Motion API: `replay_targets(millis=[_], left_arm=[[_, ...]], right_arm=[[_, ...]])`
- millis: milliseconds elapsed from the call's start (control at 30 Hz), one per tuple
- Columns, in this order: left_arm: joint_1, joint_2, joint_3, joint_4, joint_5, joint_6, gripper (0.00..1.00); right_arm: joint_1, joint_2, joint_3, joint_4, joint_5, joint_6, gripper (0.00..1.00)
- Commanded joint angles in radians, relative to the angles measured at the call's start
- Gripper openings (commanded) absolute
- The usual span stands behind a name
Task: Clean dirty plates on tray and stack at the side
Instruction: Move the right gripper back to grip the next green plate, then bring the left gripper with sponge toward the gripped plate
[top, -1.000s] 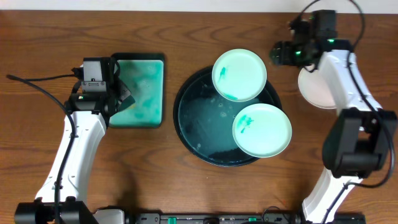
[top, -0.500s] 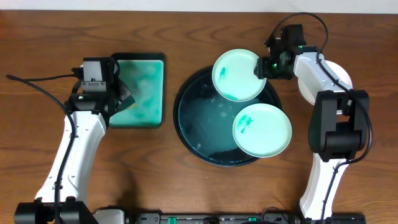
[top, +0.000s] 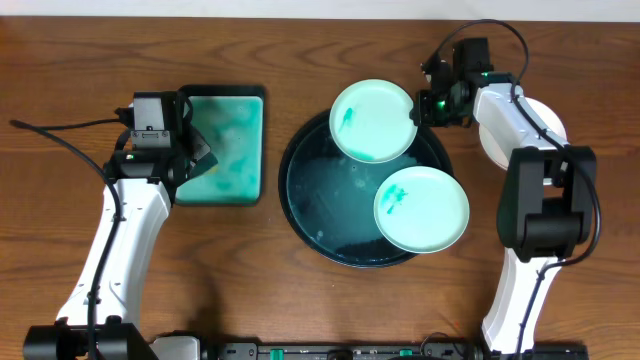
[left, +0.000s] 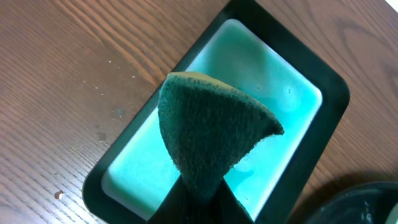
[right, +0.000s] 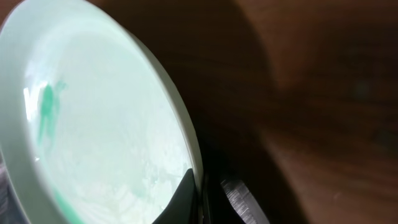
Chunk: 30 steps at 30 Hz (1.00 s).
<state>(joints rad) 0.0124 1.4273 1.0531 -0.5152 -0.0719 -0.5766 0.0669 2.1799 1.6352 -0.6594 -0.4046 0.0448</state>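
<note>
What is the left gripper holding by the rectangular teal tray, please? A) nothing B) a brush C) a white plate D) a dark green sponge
D: in the left wrist view the left gripper is pinched on a dark green sponge, with the teal tray behind it.

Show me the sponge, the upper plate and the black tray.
sponge (left: 211, 134): left wrist view, middle of its face.
upper plate (top: 372, 121): overhead view, its centre.
black tray (top: 305, 190): overhead view, bare left floor.
</note>
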Motion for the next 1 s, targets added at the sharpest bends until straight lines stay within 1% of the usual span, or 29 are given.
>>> replay_targets(millis=[0, 133, 233, 267, 400, 433, 467, 667, 967], left_arm=[[0.003, -0.002, -0.002, 0.021, 0.089, -0.001, 0.07], [-0.006, 0.0, -0.002, 0.05, 0.164, -0.001, 0.07], [-0.031, 0.006, -0.002, 0.078, 0.215, -0.001, 0.07], [-0.042, 0.007, -0.002, 0.088, 0.225, -0.002, 0.07], [-0.106, 0.019, -0.002, 0.125, 0.234, -0.002, 0.07], [-0.143, 0.031, -0.002, 0.144, 0.234, -0.005, 0.07], [-0.185, 0.049, -0.002, 0.17, 0.237, -0.006, 0.07], [-0.301, 0.123, -0.002, 0.251, 0.238, -0.074, 0.07], [-0.451, 0.22, -0.002, 0.382, 0.244, -0.077, 0.07]], right_arm=[[0.041, -0.099, 0.004, -0.043, -0.083, -0.01, 0.01], [0.085, -0.093, 0.001, -0.093, -0.084, -0.073, 0.01], [0.135, -0.079, -0.002, -0.13, -0.071, -0.185, 0.01], [0.148, -0.074, -0.002, -0.136, -0.054, -0.197, 0.01], [0.185, -0.053, -0.002, -0.151, 0.011, -0.196, 0.01], [0.195, -0.043, -0.007, -0.156, 0.015, -0.196, 0.01], [0.197, -0.032, -0.014, -0.156, 0.014, -0.196, 0.01], [0.195, 0.018, -0.022, -0.172, 0.014, -0.196, 0.01], [0.195, 0.039, -0.022, -0.19, 0.017, -0.211, 0.01]])
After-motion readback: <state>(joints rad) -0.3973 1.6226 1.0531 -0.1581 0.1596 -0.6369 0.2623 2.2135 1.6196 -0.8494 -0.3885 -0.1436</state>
